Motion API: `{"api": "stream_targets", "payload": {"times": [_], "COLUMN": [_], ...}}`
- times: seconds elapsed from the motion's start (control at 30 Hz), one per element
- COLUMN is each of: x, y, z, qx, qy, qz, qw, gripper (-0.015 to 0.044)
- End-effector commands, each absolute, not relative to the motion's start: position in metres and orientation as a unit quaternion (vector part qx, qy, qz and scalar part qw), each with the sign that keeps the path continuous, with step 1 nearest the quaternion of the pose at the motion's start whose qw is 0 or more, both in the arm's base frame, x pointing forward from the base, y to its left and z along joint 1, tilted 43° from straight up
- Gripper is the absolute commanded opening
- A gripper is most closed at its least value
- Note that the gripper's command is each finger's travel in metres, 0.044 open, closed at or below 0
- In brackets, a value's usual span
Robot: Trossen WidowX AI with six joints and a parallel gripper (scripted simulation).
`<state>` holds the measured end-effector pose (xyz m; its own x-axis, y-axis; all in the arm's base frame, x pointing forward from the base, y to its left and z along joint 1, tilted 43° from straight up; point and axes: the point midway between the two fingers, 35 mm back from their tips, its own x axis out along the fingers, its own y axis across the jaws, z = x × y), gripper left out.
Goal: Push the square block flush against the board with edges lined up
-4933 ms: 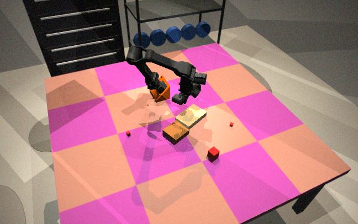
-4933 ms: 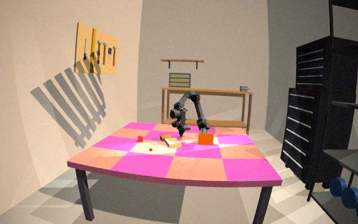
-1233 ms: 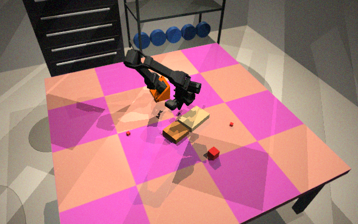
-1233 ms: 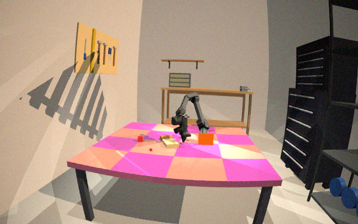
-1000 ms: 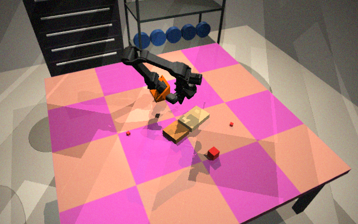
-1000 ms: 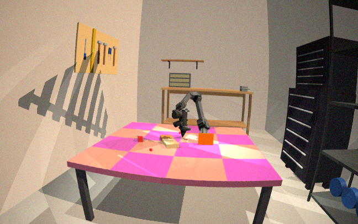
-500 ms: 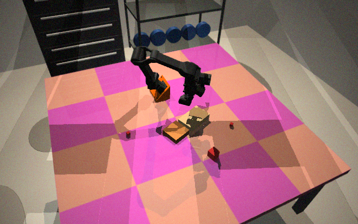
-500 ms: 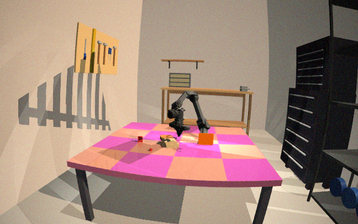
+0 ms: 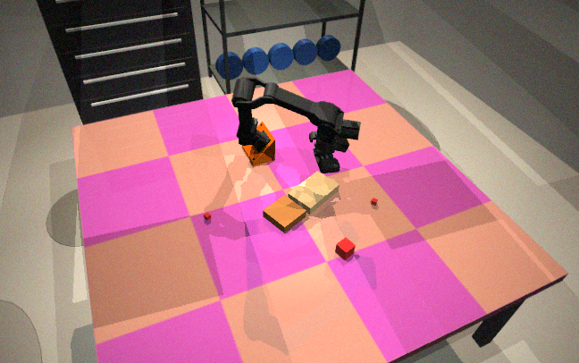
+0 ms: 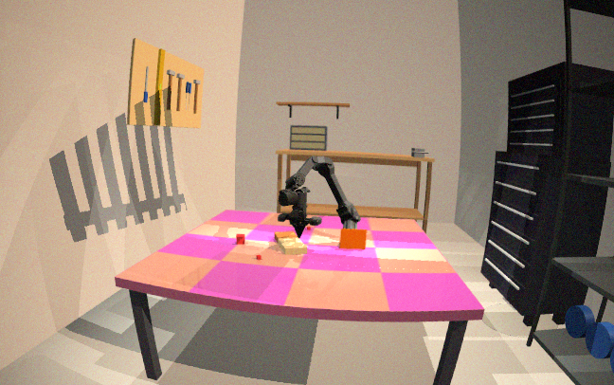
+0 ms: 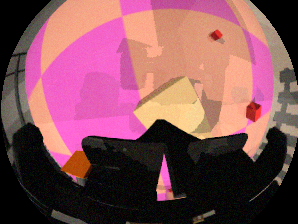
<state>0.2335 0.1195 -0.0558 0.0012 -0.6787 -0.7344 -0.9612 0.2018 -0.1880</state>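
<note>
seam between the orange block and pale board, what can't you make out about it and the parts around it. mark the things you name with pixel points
- wrist: seam and orange block (image 9: 283, 213) (image 10: 283, 234), hidden behind the end effector (image 9: 330, 169) (image 10: 299, 234) (image 11: 161, 131)
- wrist: near end of pale board (image 9: 318, 187) (image 10: 292, 245) (image 11: 175, 102), hidden likewise
- exterior: any thin gap at the seam, too small and grainy

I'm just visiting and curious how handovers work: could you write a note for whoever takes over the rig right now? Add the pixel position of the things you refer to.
Gripper (image 9: 329, 167) (image 10: 300, 235) (image 11: 160, 123): shut, empty, near the board.
Block (image 9: 284, 214) (image 10: 285, 234): flat, at one end of the board (image 9: 314, 191) (image 10: 293, 245) (image 11: 172, 112).
Done: the two look together, edges roughly even; full contact can't be confirmed.
Left: check the seam, nudge if needed, then move the gripper away.
</note>
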Motion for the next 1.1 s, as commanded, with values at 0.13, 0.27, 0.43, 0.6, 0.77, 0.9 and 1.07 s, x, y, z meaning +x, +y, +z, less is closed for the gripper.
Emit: {"api": "stream_targets", "payload": {"times": [0.13, 0.27, 0.43, 0.6, 0.77, 0.9, 1.07], "x": [0.247, 0.253, 0.260, 0.264, 0.266, 0.265, 0.266], "y": [0.138, 0.147, 0.157, 0.163, 0.145, 0.125, 0.125], "z": [-0.072, -0.082, -0.094, -0.103, -0.124, -0.144, -0.143], "qx": [-0.642, -0.661, -0.681, -0.691, -0.691, -0.692, -0.692], "qy": [0.651, 0.631, 0.602, 0.581, 0.581, 0.581, 0.581], "qz": [0.272, 0.314, 0.365, 0.398, 0.398, 0.397, 0.397], "qw": [0.302, 0.258, 0.202, 0.163, 0.163, 0.163, 0.163], "gripper": [0.0000, 0.0000, 0.0000, 0.0000, 0.0000, 0.0000, 0.0000]}}
